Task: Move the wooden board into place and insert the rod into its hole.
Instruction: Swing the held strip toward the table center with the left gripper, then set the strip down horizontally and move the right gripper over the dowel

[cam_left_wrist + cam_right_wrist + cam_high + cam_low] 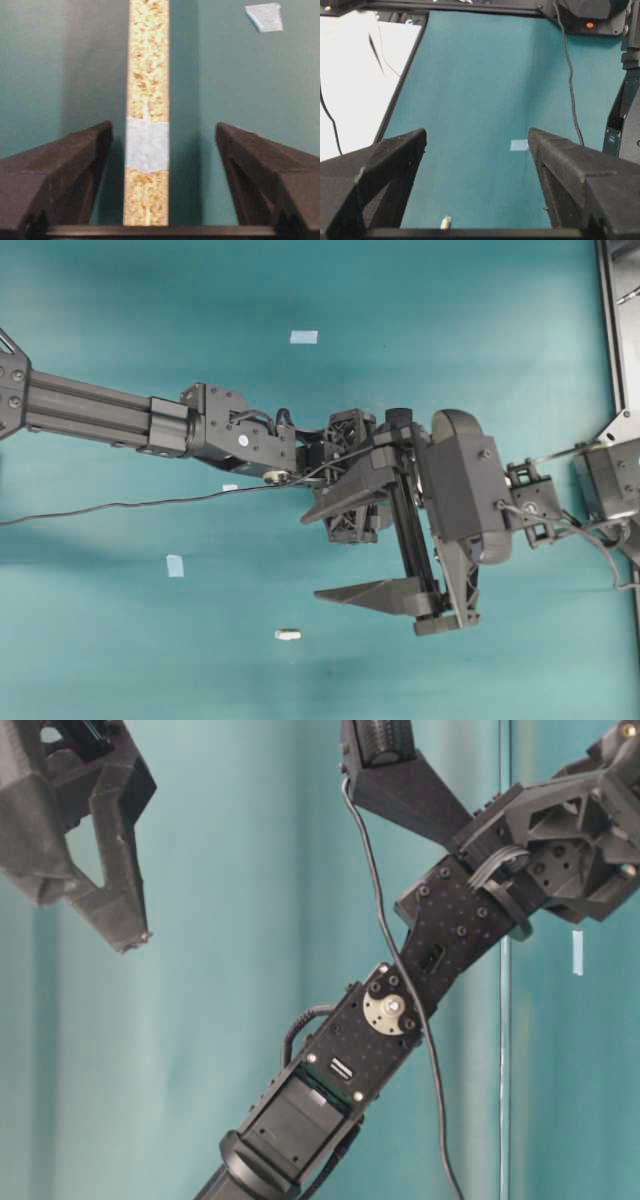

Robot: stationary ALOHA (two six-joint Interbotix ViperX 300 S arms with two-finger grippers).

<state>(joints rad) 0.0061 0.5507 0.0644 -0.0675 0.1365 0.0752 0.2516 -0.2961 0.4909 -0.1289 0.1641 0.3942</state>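
Teal surface (120, 660) fills overhead view. Pale blue tape square (304, 337) lies near top, second tape square (175, 565) lower left, well apart. Tiny tape scrap (230, 487) just beside thin black cable (120, 506) trailing to left edge. Dark metal rail (612, 320) along right edge.

Table (120, 660): flat teal, no pattern. Wooden board (148, 75): pale cream w/ tan-brown speckle, plus a pale blue band (146, 145) across it nr the left claw (162, 170), which is matt black. Right claw (477, 175): black too. Rod (288, 634): cream. Tape squares (304, 337) on the table: pale blue.
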